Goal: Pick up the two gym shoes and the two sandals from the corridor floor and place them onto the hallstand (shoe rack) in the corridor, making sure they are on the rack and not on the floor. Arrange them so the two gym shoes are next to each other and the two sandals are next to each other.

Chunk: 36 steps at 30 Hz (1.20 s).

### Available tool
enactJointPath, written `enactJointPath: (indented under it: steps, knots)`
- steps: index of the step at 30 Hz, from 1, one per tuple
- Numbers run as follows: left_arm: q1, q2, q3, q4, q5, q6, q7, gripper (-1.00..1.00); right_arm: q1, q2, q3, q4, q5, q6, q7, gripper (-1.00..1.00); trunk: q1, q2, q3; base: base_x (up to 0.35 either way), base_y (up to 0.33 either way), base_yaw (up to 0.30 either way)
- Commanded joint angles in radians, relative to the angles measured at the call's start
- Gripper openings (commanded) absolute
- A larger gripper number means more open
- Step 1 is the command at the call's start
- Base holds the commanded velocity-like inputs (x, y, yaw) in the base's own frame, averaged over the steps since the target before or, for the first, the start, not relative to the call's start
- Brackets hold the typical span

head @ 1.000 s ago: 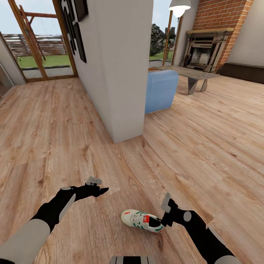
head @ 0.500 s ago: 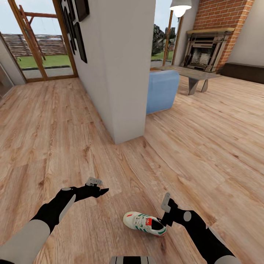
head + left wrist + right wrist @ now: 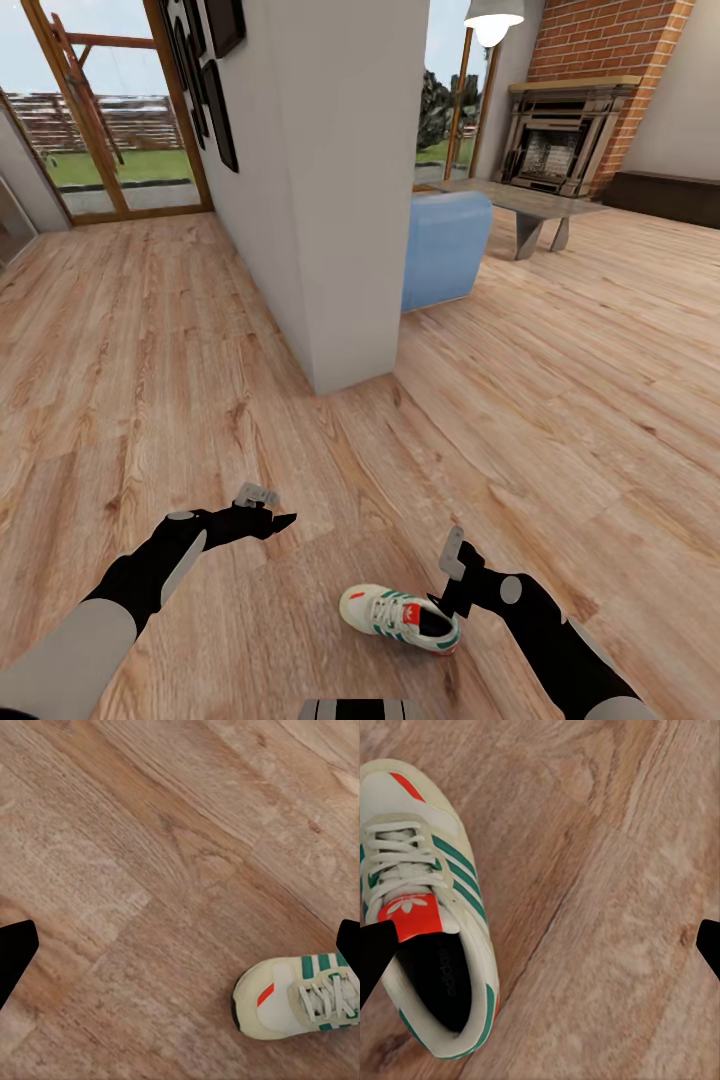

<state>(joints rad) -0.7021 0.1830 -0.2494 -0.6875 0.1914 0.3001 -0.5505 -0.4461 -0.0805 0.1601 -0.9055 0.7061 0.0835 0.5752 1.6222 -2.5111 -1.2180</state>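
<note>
One gym shoe (image 3: 398, 617), white with green stripes and a red-orange tongue label, lies on the corridor floor (image 3: 150, 350) close in front of me. My right gripper (image 3: 447, 603) hovers just beside its heel, open and empty. In the right wrist view the shoe (image 3: 427, 907) lies under the gripper (image 3: 540, 949), toward one fingertip. My left gripper (image 3: 285, 520) hangs open over bare planks to the shoe's left. The left wrist view has the shoe's toe (image 3: 300, 1001) off to one side of the gripper (image 3: 180, 952). The sandals and the hallstand are out of view.
A white wall end (image 3: 330, 200) with dark picture frames stands ahead. Behind it are a blue armchair (image 3: 445, 250), a grey coffee table (image 3: 520, 200) and a brick fireplace (image 3: 560, 140). Glass doors (image 3: 110, 130) close the corridor at the far left.
The whole view has shifted a little: the wall and the shoe now sit slightly further right and lower in the picture. Both arms hold the same pose.
</note>
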Motion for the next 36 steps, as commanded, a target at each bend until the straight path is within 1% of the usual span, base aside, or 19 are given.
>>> enactJointPath:
  steps: [1,8,16,28,36]
  knots:
    - [0.000,0.001,-0.004,-0.001,0.011,0.009,0.001,1.00,0.000,-0.001,0.002,-0.002,0.004,0.006,0.003,1.00,0.000,0.000,-0.001,0.025,0.017,0.000]
    - [0.000,0.001,-0.002,-0.001,0.011,0.009,0.001,1.00,0.000,-0.001,0.003,-0.002,0.004,0.006,0.003,1.00,0.000,0.000,-0.001,0.026,0.006,0.000]
    - [-0.001,0.000,0.000,-0.001,0.011,0.008,0.001,1.00,0.000,-0.001,0.003,0.003,0.003,0.006,0.004,1.00,0.000,0.000,-0.001,0.105,0.000,0.000]
    - [-0.004,0.000,-0.002,-0.002,0.011,0.005,0.000,1.00,0.000,0.000,0.005,0.005,0.001,0.007,0.006,1.00,0.000,0.000,-0.001,0.008,0.000,0.000]
    - [-0.006,0.000,-0.001,-0.002,0.010,0.007,0.000,1.00,0.000,0.001,0.006,0.009,0.000,0.007,0.006,1.00,0.003,-0.002,-0.039,0.000,0.000,0.000]
